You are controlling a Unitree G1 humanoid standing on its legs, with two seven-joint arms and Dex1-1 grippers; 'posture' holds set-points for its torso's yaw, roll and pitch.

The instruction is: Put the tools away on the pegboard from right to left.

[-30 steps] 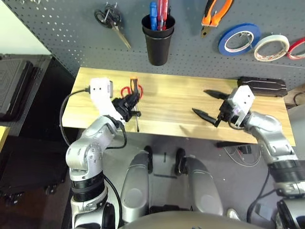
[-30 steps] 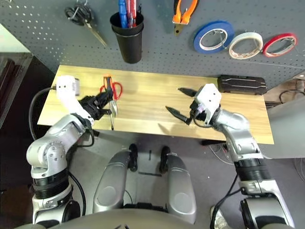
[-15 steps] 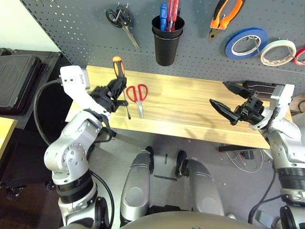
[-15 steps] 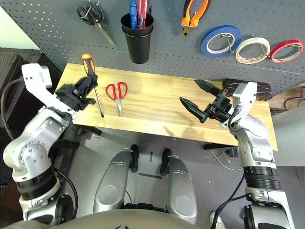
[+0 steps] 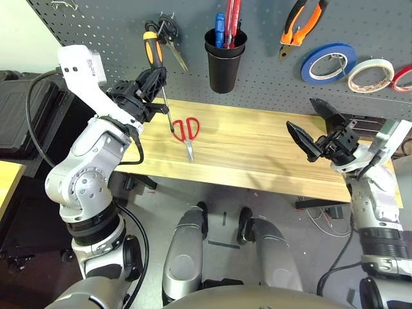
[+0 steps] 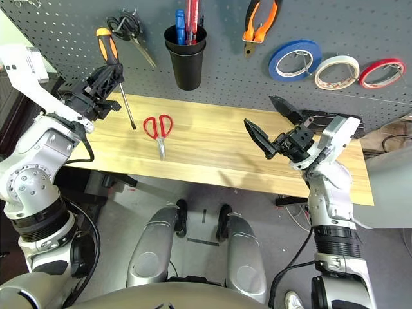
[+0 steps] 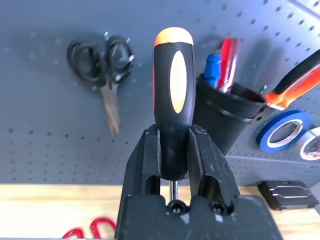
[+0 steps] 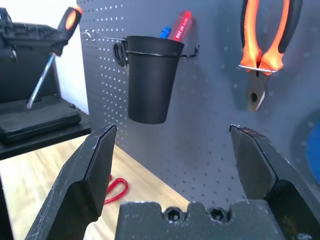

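The cream tape (image 5: 369,66) and pliers (image 5: 297,23) already hang on the pegboard (image 5: 270,77), right of the cup (image 5: 224,62). The left gripper (image 7: 172,165) is clamped on the screwdriver (image 5: 155,56), left of the cup. The scissors (image 5: 187,131) lie on the table (image 5: 257,145) below the cup. The right gripper (image 5: 311,125) is spread wide, empty. I see no legible writing.

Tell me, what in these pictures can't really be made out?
- Red tape roll: cut off by the right edge in the left eye view.
- Tools in the black cup: their lower ends are hidden by its wall.
- Screwdriver: in the left wrist view its shaft is hidden behind the left hand.
- Red scissors: mostly hidden behind a finger of the right hand in the right wrist view.
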